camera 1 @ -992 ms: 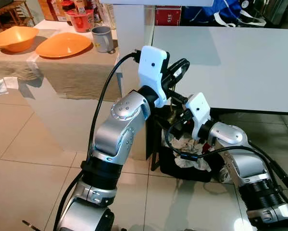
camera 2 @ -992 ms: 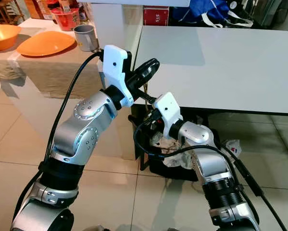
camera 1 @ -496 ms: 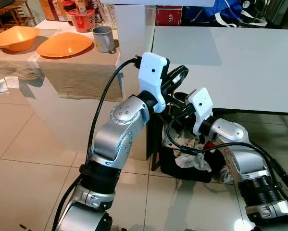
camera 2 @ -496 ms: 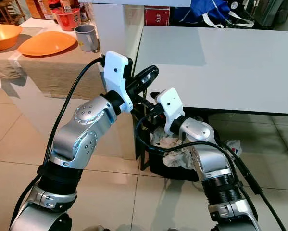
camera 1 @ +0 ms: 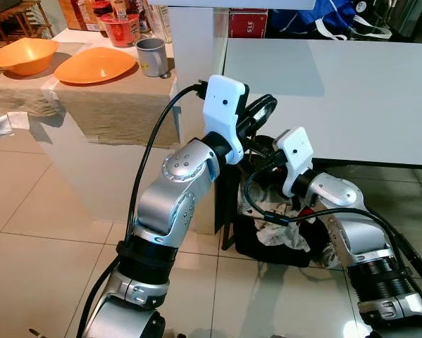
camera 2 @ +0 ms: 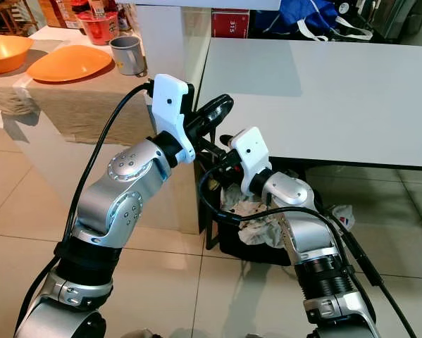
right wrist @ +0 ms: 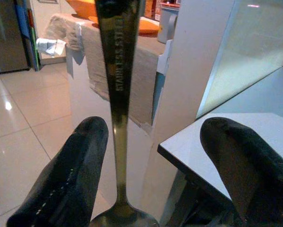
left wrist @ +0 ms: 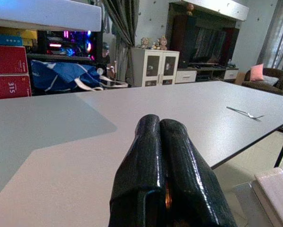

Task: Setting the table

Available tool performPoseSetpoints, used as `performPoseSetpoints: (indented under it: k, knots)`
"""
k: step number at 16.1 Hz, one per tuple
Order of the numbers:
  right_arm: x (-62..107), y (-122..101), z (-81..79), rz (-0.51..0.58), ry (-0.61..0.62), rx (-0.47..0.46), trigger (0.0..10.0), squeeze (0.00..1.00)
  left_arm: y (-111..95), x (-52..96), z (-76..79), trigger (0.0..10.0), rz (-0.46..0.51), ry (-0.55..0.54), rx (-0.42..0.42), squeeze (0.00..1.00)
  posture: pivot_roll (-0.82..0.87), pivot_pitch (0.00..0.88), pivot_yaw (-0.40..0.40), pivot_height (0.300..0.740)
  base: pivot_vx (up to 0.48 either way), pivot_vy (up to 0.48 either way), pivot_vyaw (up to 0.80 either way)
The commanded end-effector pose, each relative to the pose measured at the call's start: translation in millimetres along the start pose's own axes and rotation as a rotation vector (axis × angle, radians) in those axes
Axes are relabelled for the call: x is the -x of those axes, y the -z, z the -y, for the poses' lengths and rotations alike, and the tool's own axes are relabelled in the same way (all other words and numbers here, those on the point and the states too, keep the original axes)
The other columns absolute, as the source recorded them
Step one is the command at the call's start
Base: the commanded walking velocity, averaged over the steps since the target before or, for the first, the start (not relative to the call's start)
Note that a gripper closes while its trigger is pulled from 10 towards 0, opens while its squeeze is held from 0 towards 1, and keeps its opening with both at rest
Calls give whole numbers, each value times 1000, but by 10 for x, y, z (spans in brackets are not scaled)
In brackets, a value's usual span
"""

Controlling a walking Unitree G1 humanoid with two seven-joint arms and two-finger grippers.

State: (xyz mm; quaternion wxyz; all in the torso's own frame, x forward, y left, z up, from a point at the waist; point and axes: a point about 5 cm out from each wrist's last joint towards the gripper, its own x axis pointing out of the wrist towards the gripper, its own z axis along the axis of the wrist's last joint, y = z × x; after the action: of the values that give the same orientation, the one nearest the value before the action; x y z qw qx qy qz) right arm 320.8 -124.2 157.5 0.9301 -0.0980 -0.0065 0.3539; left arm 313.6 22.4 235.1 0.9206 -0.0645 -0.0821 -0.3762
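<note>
From the left eye view, we hold both arms raised at the near edge of the white table (camera 1: 351, 91), likely so the piece of cutlery can change grippers before it is laid down. Our left gripper (camera 1: 256, 113) sits just above our right gripper (camera 1: 267, 151), the 2 nearly touching. On the cloth-covered side table (camera 1: 105, 98) wait an orange bowl (camera 1: 20, 55), an orange plate (camera 1: 94, 65) and a grey mug (camera 1: 151, 56).

In the right eye view the same pairing shows, with a bin of crumpled paper (camera 2: 249, 225) on the floor below.

From the left wrist view, our left fingers (left wrist: 153, 170) are pressed together over something thin between them. A fork (left wrist: 244, 112) lies far off on the table.

From the right wrist view, a steel spoon (right wrist: 118, 85) runs upright between our right fingers (right wrist: 70, 179), which stand wide apart without touching it. Its long axis crosses the way the fingers point, bowl end down, handle pointing up. We judge our left gripper carries it.
</note>
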Motion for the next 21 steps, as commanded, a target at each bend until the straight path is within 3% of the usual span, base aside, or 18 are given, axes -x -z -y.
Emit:
performPoseSetpoints:
  k: [1, 21]
  knots:
    - [-9, -43, 41, 23, 17, -16, 0, 0, -63, 5, 28, 0, 19, 9, -9, 0, -2, 5, 30, 740, 0, 0, 0]
    - [29, -44, 36, 26, 32, -39, 0, 0, -33, -5, 0, 0, 5, 2, -38, 0, -9, 14, 29, 740, 0, 0, 0]
